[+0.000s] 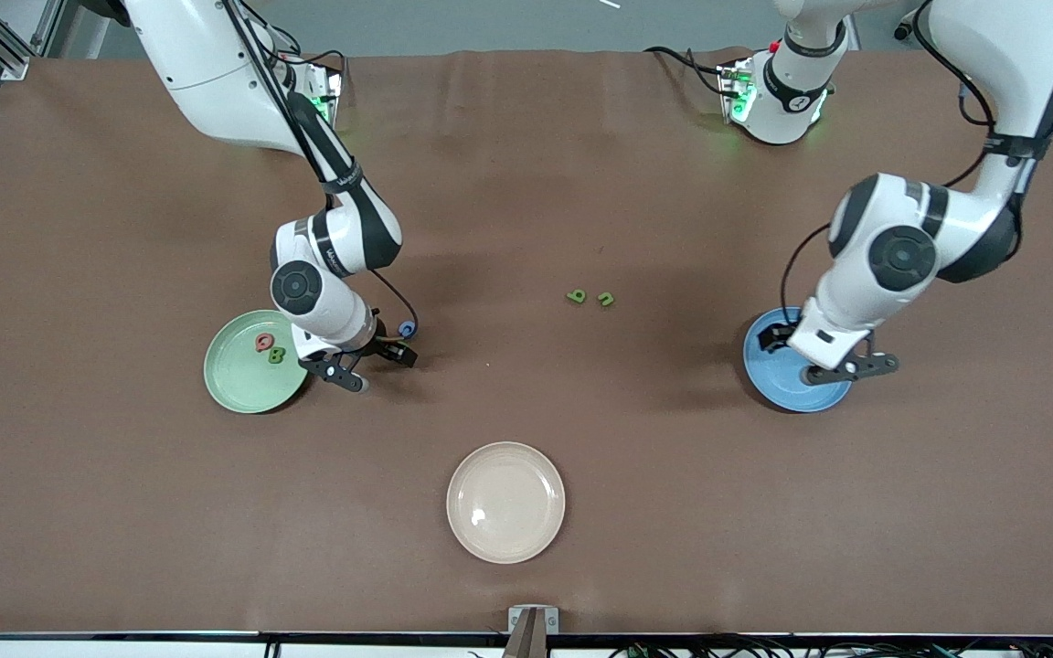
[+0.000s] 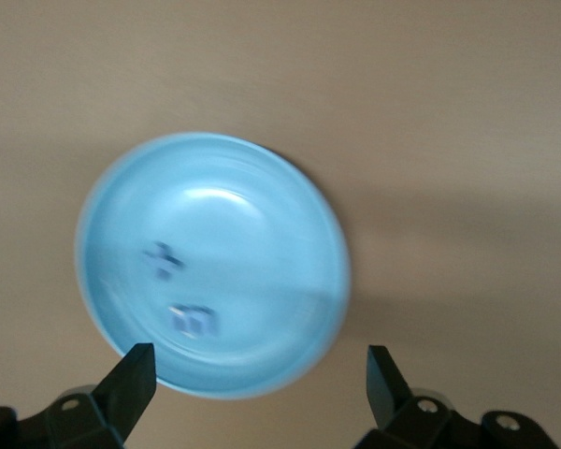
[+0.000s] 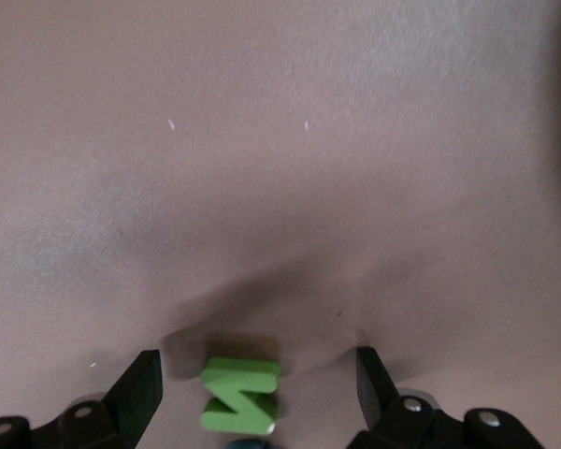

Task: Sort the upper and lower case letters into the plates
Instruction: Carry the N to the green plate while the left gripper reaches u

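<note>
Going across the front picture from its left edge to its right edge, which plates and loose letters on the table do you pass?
Mint green plate holding two letters, then cream plate, then two small green letters on the bare table, then blue plate.

Even, fairly bright overhead light; soft arm shadows on the brown table cover (image 1: 581, 457); small white glare spot on the cream plate (image 1: 505, 502). Motion-blurred blue plate (image 2: 212, 265) in the left wrist view. Dark, diffuse shadow around the green N (image 3: 240, 394)
</note>
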